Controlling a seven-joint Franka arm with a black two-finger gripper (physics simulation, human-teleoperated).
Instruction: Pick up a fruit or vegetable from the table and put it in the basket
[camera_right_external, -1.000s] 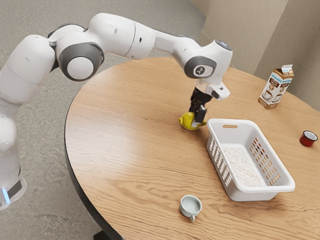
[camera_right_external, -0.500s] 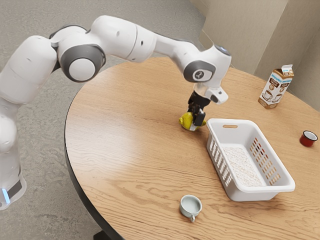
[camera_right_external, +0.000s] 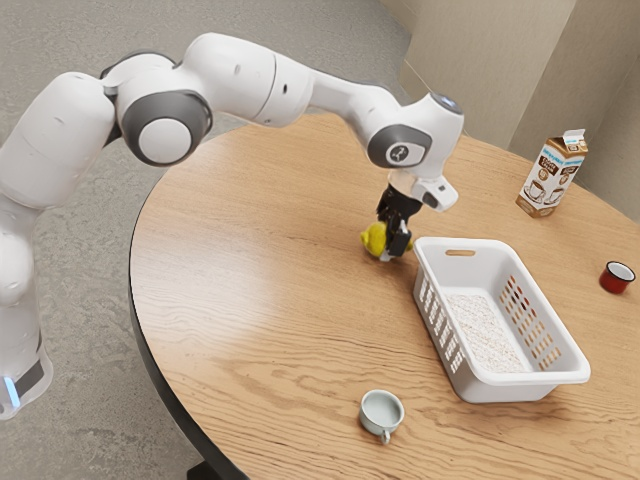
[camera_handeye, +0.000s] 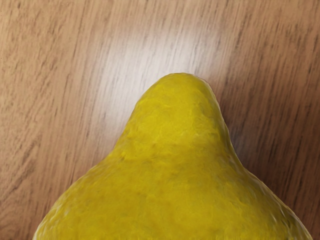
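My gripper (camera_right_external: 393, 244) is low over the table, just beside the basket's far-left corner in the exterior view, shut on a yellow lemon (camera_right_external: 374, 238). The near finger covers part of the fruit, and the far finger is hidden. In the wrist view the lemon (camera_handeye: 175, 170) lies large under the hand, its narrow tip pointing away over the wood. The white basket (camera_right_external: 450, 340) has slotted sides and a pale, speckled bottom.
A pale cup (camera_right_external: 381, 412) stands toward the exterior view's bottom on the wooden table (camera_right_external: 250, 300). Beyond the basket are a milk carton (camera_right_external: 552, 175) and a small red mug (camera_right_external: 616, 278) at the exterior view's right.
The near finger has come in against the lemon, and the fruit has shifted very slightly toward the exterior view's right and up with my hand. The basket and cups have stayed put.
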